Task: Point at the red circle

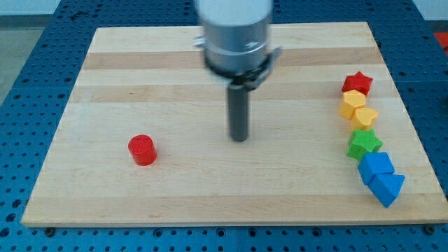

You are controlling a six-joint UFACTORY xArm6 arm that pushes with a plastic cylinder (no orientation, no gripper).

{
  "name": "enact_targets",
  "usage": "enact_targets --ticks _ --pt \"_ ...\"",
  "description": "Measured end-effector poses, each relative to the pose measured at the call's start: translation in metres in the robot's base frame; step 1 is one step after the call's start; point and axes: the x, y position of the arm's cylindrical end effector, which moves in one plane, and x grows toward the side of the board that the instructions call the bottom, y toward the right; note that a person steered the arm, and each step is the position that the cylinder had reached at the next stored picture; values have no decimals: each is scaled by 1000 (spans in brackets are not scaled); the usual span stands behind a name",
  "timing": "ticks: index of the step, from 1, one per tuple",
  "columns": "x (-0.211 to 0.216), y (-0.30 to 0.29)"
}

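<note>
The red circle [142, 149] is a short red cylinder standing alone on the wooden board [105, 84], at the view's lower left. My tip [240, 138] is the lower end of a dark rod under the grey arm head, near the middle of the board. The tip stands well to the right of the red circle and slightly above it in the view, with bare wood between them. It touches no block.
A column of blocks runs down the board's right edge: a red star [357, 82], a yellow block [354, 103], a yellow heart [364, 116], a green star [364, 143], a blue block [376, 165] and a blue triangle [387, 187].
</note>
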Motion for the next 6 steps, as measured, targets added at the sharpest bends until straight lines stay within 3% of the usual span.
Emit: enact_targets --ticks 1,2,3,4,6 --pt "-8 31" --pt "40 20" --pt "119 -30" --pt "150 -62" --pt "113 -162"
